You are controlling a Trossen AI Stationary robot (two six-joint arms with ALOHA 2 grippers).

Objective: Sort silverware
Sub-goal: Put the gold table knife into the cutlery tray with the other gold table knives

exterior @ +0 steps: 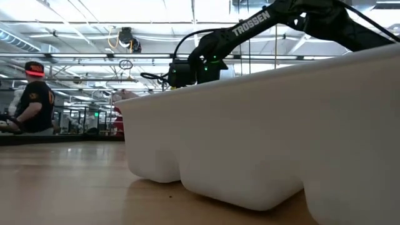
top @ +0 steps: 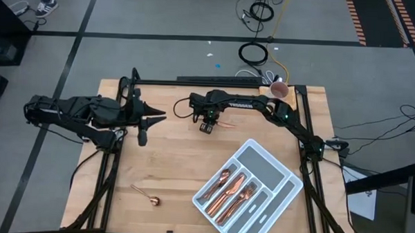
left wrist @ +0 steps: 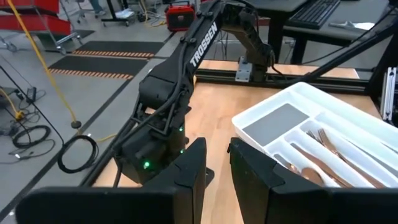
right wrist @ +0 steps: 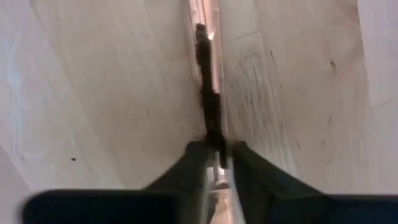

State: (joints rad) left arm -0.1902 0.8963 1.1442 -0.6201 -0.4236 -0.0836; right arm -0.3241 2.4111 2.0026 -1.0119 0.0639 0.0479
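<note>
Several copper forks and spoons (top: 234,189) lie in the slots of the grey-white tray (top: 275,167), which sits at the table's near right. One copper spoon (top: 147,195) lies alone near the near left edge. My right gripper (top: 207,125) is over the far middle of the table, pointing down, shut on a thin copper piece (top: 226,122) lying on the wood. My left gripper (top: 143,131) hovers at the left, narrowly open (left wrist: 217,171) and holding nothing. In the low view the tray (exterior: 262,137) hides the tabletop behind it. My right gripper (right wrist: 217,165) pinches a thin copper piece of silverware, seen edge-on, around its middle. The fingers come from above, pointing down. The rest of the piece (right wrist: 204,43) runs away from them both ways, low along the wood. Fork, knife or spoon, I cannot tell.
A pink cup (top: 279,89) stands at the far right corner. Black frame rails (top: 195,81) run along the table's far edge and sides. Bare wood lies between the lone spoon and the tray. A person (exterior: 34,94) sits in the room beyond.
</note>
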